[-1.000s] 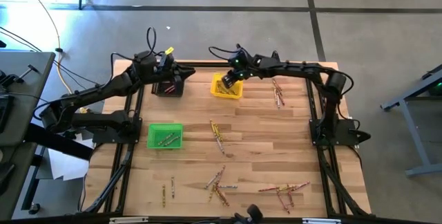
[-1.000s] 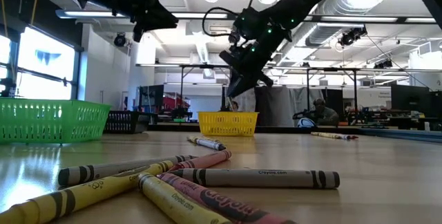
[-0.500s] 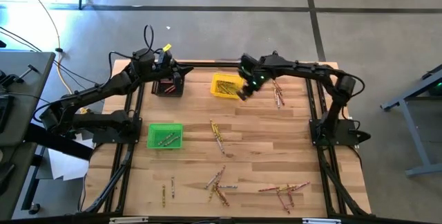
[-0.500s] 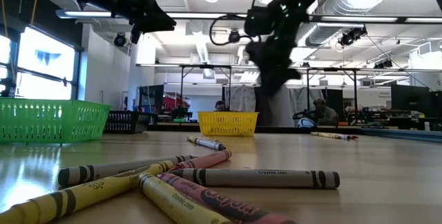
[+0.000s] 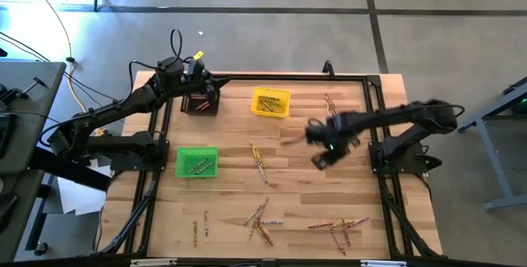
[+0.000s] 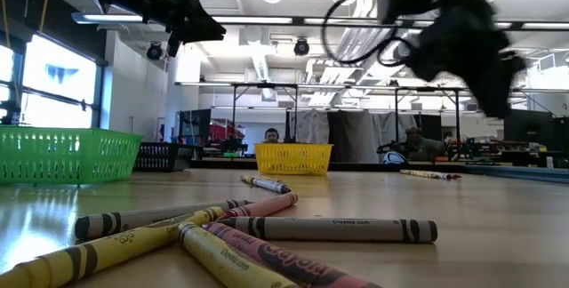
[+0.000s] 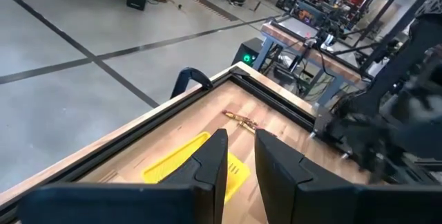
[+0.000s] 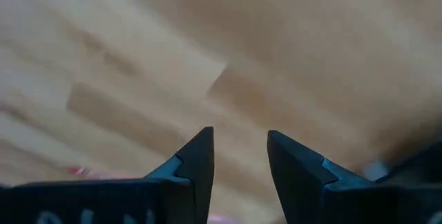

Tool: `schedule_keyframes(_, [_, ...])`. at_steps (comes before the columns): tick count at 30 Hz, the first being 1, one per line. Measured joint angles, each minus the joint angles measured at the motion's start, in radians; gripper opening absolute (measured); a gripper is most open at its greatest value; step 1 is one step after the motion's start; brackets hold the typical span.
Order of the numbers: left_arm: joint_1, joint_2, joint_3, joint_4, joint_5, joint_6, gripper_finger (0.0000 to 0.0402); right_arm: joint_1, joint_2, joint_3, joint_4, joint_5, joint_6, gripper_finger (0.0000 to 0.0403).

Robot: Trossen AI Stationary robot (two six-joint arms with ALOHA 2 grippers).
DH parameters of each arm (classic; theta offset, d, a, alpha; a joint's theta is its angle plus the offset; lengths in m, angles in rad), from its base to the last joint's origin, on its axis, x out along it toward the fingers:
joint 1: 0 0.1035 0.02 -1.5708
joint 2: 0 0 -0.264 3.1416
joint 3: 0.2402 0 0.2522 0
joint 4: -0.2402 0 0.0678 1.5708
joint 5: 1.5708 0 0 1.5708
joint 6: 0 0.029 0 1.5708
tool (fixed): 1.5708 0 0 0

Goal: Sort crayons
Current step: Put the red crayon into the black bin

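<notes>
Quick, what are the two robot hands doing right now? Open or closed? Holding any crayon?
Left gripper: above the black bin, jaws slightly apart, nothing visible between them.
Right gripper: over bare table, jaws open, empty.

Crayons (image 6: 258,230) heaped before green bin (image 6: 67,155), yellow bin (image 6: 293,158).

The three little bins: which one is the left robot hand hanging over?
The black bin, at the table's far left corner. The left gripper hangs above it; the yellow bin and green bin have no gripper over them.
</notes>
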Motion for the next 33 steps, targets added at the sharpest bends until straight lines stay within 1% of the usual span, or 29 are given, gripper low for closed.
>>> schedule_keyframes(2, [0.000, 0.000, 0.000, 0.002, 0.000, -0.009, 0.0060, 0.106, -0.039, -0.052, 0.050, -0.027, 0.157, 0.0122])
schedule_keyframes(5, [0.000, 0.000, 0.000, 0.002, 0.000, -0.047, 0.0060, 0.273, -0.074, -0.103, 0.131, -0.057, 0.338, 0.0122])
schedule_keyframes(8, [0.000, 0.000, 0.000, 0.002, 0.001, -0.082, 0.0060, 0.414, -0.086, -0.129, 0.179, -0.115, 0.492, 0.0122])
schedule_keyframes(10, [0.000, -0.002, 0.000, 0.002, 0.001, -0.106, 0.0060, 0.488, -0.086, -0.129, 0.187, -0.123, 0.578, 0.0122])
schedule_keyframes(11, [-0.001, -0.002, 0.000, 0.001, 0.004, -0.116, 0.0060, 0.520, -0.087, -0.127, 0.187, -0.119, 0.587, 0.0122])
schedule_keyframes(14, [-0.002, -0.002, 0.000, 0.000, 0.054, -0.132, 0.0060, 0.613, -0.087, -0.121, 0.189, -0.073, 0.548, 0.0122])
schedule_keyframes(18, [-0.007, -0.003, 0.000, 0.000, 0.179, -0.139, 0.0060, 0.721, -0.087, -0.122, 0.186, 0.000, 0.421, 0.0122])
schedule_keyframes(22, [-0.047, -0.003, 0.000, -0.010, 0.234, -0.149, 0.0060, 0.797, -0.087, -0.122, 0.185, 0.034, 0.311, 0.0122])
schedule_keyframes(30, [-0.147, -0.003, 0.000, -0.057, 0.229, -0.139, 0.0060, 0.899, -0.087, -0.121, 0.187, 0.156, -0.034, 0.0122])
schedule_keyframes(33, [-0.176, -0.003, 0.000, -0.057, 0.227, -0.131, 0.0060, 0.923, -0.086, -0.146, 0.247, 0.176, -0.086, 0.0122])
